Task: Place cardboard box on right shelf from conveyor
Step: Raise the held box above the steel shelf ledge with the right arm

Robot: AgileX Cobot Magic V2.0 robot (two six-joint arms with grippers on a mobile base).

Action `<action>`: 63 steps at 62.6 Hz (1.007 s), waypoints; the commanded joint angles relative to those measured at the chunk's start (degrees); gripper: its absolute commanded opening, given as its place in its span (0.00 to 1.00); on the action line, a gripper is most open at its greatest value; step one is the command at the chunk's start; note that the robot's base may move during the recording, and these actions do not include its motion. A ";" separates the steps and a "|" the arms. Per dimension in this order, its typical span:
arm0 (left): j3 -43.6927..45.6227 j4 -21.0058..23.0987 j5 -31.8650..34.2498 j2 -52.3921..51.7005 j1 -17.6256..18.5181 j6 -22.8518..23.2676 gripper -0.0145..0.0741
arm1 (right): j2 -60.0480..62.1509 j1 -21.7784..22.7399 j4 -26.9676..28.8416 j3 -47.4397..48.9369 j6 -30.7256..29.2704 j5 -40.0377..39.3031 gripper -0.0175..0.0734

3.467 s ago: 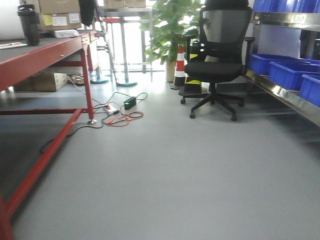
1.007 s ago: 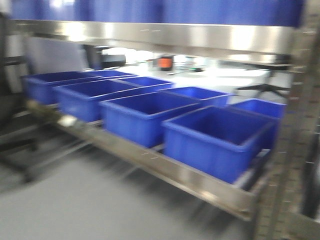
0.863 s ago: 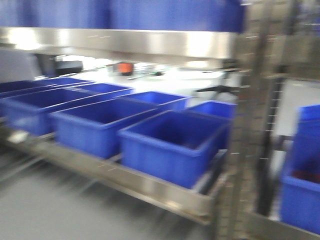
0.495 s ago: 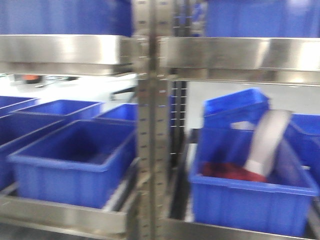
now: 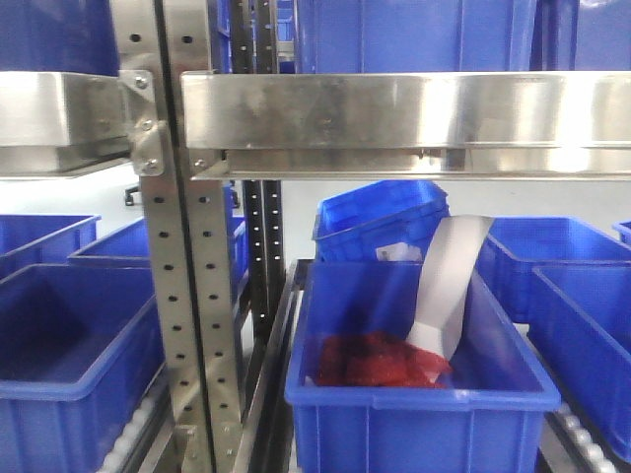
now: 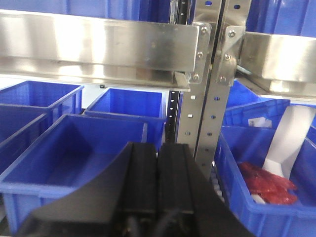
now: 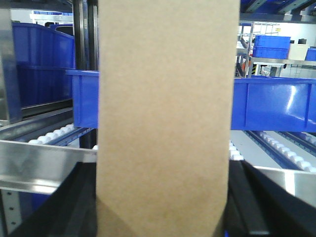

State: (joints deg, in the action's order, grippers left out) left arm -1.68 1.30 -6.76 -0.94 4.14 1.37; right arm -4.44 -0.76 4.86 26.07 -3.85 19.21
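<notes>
One view only — cardboard box (image 7: 163,118)

The cardboard box (image 7: 165,113), plain tan and upright, fills the middle of the view from top to bottom. The dark fingers (image 7: 256,207) of the right tool (image 7: 163,202) rise on either side of its lower part and seem pressed to its flanks, though the contact itself is lost in shadow. Behind the box, the bright steel front lip of the right shelf (image 7: 44,165) runs low across the view, with rows of white rollers (image 7: 54,134) beyond it, blue bins (image 7: 276,103) showing on both sides of the box, and a steel upright (image 7: 10,64) at the left edge.
</notes>
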 commanded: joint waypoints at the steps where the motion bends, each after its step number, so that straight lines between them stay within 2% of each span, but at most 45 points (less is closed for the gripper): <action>1: -0.59 -0.07 4.99 -0.45 0.02 0.27 0.03 | -1.06 0.07 -0.09 1.57 -0.43 -6.06 0.25; 63: -0.59 -0.07 4.99 -0.45 0.02 0.27 0.03 | -1.06 0.07 -0.09 1.57 -0.43 -6.06 0.25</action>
State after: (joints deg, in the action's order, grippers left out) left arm -1.68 1.30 -6.76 -0.94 4.14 1.37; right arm -4.44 -0.76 4.86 26.07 -3.85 19.21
